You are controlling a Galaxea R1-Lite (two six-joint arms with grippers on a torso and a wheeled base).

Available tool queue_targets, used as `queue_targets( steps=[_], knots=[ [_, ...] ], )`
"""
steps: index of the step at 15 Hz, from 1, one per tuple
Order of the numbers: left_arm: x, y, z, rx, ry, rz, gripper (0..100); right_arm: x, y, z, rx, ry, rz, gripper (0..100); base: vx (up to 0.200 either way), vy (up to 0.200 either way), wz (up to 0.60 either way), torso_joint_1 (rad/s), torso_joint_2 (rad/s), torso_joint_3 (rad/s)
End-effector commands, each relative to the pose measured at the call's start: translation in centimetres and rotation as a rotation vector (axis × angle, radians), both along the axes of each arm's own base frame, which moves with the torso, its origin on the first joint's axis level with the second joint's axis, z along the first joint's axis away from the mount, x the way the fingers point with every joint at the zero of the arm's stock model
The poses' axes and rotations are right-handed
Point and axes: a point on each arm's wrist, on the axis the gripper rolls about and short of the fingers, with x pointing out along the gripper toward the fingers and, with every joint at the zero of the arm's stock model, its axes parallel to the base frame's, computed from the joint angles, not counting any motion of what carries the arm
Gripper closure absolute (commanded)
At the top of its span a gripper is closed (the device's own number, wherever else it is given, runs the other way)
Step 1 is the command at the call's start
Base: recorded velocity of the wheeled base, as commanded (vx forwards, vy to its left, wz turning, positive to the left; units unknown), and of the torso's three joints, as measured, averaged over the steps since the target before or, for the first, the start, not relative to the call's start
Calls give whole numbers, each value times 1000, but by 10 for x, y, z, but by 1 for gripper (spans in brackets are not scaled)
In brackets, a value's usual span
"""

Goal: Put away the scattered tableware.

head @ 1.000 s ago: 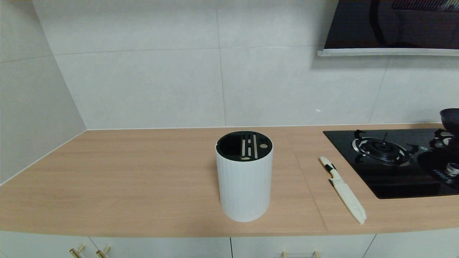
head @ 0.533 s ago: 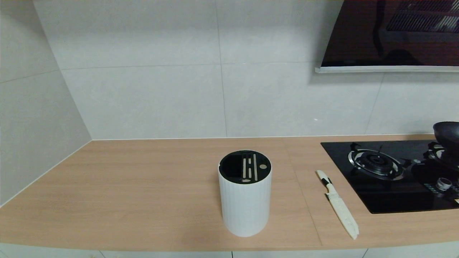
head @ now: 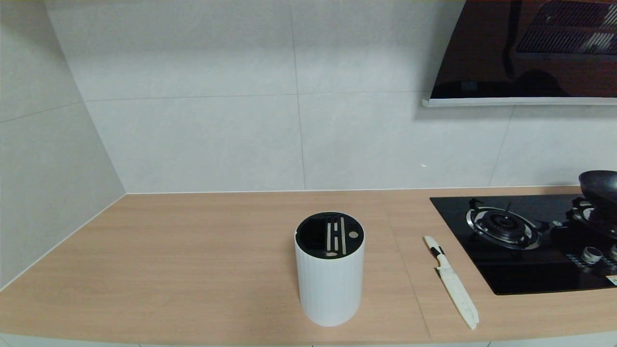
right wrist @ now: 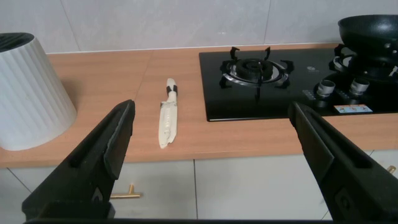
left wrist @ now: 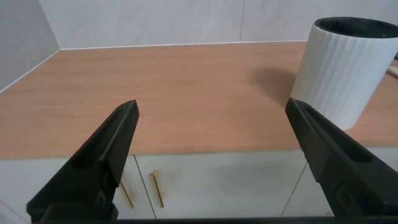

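A white ribbed cylindrical holder (head: 329, 270) with a black slotted top stands upright near the front of the wooden counter (head: 193, 260). A cream knife (head: 451, 280) with a black band on its handle lies flat to its right, beside the hob. My left gripper (left wrist: 211, 121) hangs open in front of the counter edge, left of the holder (left wrist: 341, 68), with nothing between its fingers. My right gripper (right wrist: 211, 121) is open too, in front of the counter, short of the knife (right wrist: 168, 112) and right of the holder (right wrist: 31, 93).
A black gas hob (head: 525, 241) with burners and knobs takes up the counter's right end, a dark pan (head: 600, 185) on its far burner. An extractor hood (head: 525, 53) hangs above. Tiled walls close the back and left. Cabinet doors with brass handles (left wrist: 155, 190) sit under the counter.
The head camera has tilted up, so the counter, holder and knife sit lower in the picture. The holder and knife have not moved on the counter.
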Motion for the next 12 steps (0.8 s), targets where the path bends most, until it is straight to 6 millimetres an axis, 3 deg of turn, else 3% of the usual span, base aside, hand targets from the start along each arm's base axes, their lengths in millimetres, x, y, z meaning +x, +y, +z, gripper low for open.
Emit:
queue_targets(
  steps=[1, 6, 8, 9, 12],
  knots=[
    [0, 0, 0, -1, 0, 0, 0, 0, 0, 0, 0, 1, 0, 0, 0, 0, 0, 0, 0, 0],
    [0, 0, 0, 1, -1, 0, 0, 0, 0, 2, -16, -7, 4, 0, 0, 0, 0, 0, 0, 0],
    [0, 0, 0, 1, -1, 0, 0, -11, 0, 58, 66, -128, 67, 0, 0, 0, 0, 0, 0, 0],
    [0, 0, 0, 1, -1, 0, 0, -2, 0, 74, 85, -52, 110, 0, 0, 0, 0, 0, 0, 0],
    [0, 0, 0, 1, -1, 0, 0, 34, 4, 96, 75, 136, 217, 0, 0, 0, 0, 0, 0, 0]
  ],
)
